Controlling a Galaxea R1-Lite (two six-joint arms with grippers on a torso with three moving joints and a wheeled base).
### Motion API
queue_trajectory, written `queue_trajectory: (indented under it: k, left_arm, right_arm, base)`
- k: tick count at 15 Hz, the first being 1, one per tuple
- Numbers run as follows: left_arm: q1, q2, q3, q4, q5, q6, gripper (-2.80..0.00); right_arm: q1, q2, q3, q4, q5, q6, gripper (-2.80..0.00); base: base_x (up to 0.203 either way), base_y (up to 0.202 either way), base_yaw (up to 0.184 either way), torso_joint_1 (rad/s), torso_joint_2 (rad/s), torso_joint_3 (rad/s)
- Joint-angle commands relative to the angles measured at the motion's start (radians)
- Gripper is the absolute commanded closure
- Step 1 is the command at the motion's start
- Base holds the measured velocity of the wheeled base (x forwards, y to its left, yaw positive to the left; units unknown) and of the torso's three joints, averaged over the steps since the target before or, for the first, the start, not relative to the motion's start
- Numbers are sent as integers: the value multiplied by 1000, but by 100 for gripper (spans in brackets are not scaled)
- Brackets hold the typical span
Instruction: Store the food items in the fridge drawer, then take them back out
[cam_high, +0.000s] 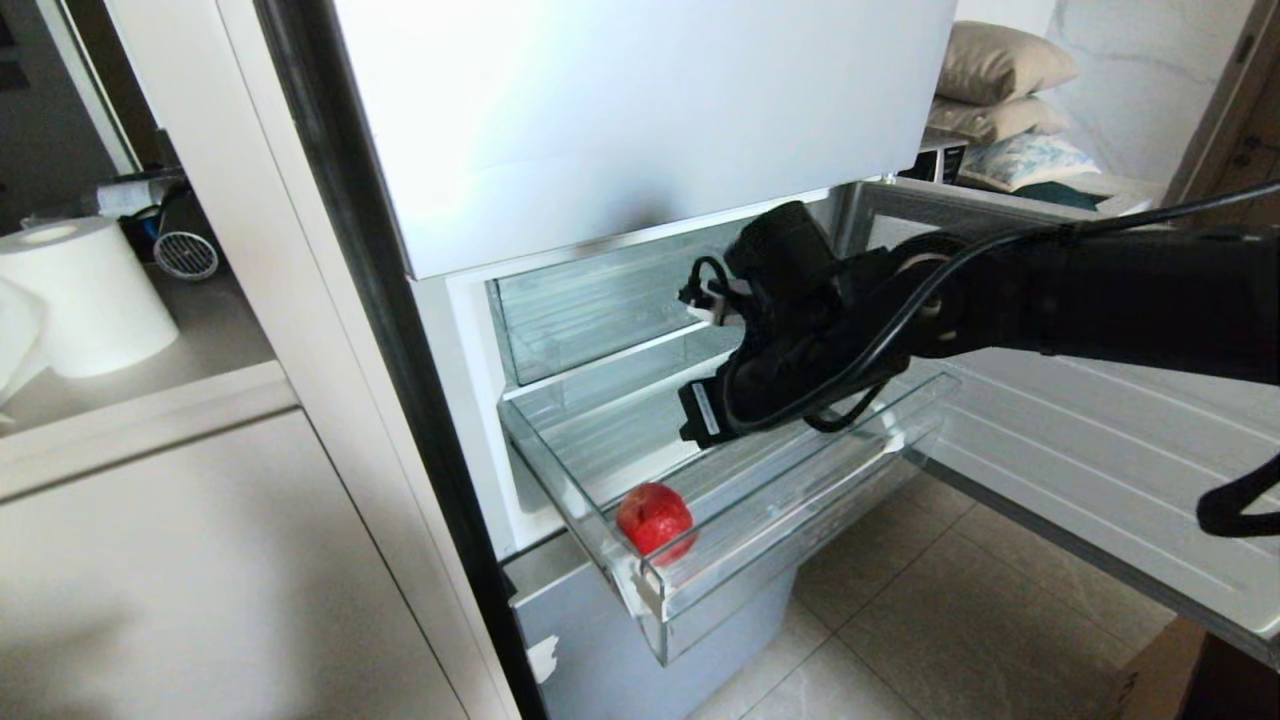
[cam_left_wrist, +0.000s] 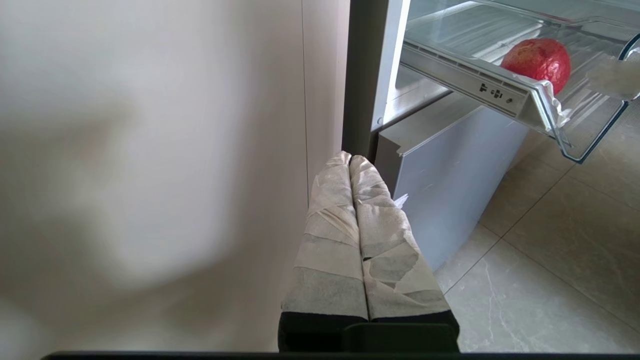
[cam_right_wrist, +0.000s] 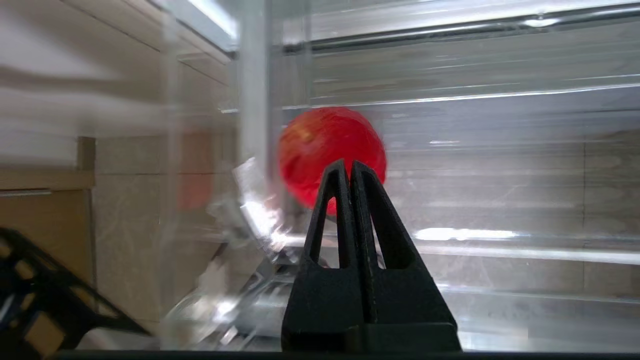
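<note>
The fridge (cam_high: 640, 120) fills the upper middle of the head view, with its door swung open at the right. Below it the drawer (cam_high: 760, 560) is pulled out toward the lower centre, and its clear front lip is nearest to the camera. My right arm comes in from the right edge, and my right gripper (cam_right_wrist: 350, 167) hangs above the drawer with its fingers pressed together and nothing between them. My left gripper (cam_left_wrist: 350, 160) is also pressed together and empty, low beside the fridge. One red fruit (cam_high: 654, 519) lies in the drawer's front corner, lower centre. I see no second fruit. I judge that one fruit is stored, so the other fruit and all the taking out are left.
</note>
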Motion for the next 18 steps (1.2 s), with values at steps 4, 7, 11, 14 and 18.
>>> queue_trajectory:
  k: [4,7,11,14,18]
  left_arm:
    - [-1,0,0,0,1,-1,0]
    - [0,0,0,1,0,-1,0]
    - [0,0,0,0,0,-1,0]
    - [0,0,0,1,-1,-1,0]
    - [0,0,0,-1,-1,-1,0]
  right_arm:
    - [30,-407,113,131,2,12,0]
    - [36,-794,322,165,-2,24,0]
    - [31,-1306,678,184,-166,29,0]
    - [17,-1605,1064,162,-404,25,0]
    - [-112,-1769,1366,59,-547,70,0]
  base:
    - [0,0,0,0,0,0]
    - [0,0,0,0,0,0]
    - [0,0,0,0,0,0]
    - [0,0,0,0,0,0]
    - [0,0,0,0,0,0]
